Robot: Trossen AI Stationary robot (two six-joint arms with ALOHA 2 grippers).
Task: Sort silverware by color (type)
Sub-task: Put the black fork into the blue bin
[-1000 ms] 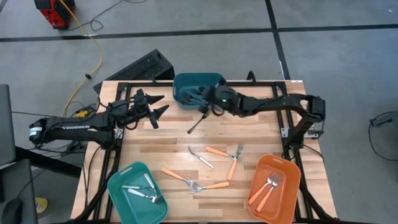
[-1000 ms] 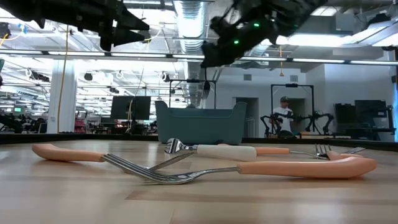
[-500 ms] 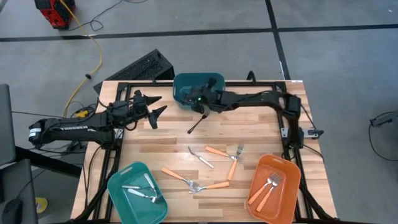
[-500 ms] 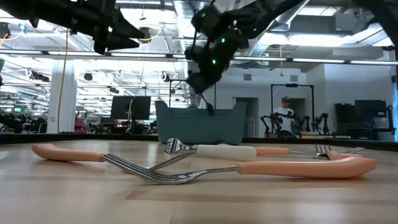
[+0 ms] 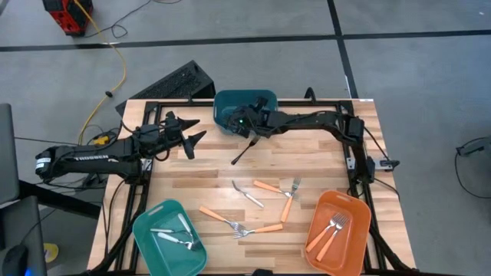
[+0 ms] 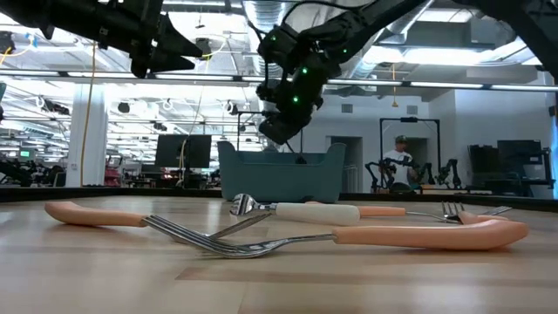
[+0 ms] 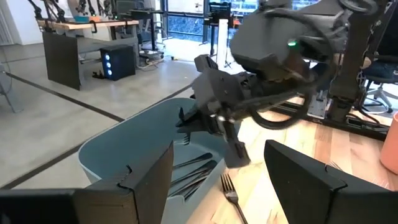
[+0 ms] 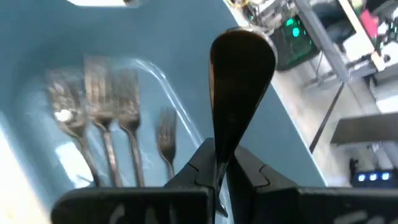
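Over dark teal bin (image 5: 230,107) | right gripper (image 5: 244,125) fingers clamp black utensil (image 8: 239,81)

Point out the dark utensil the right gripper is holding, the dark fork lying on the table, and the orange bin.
dark utensil (image 8: 241,59): right wrist view, on its rounded handle end.
dark fork (image 5: 241,153): high view, mid-handle.
orange bin (image 5: 360,205): high view, on its rim.

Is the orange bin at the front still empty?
No, the orange bin already holds orange-handled forks lying inside it.
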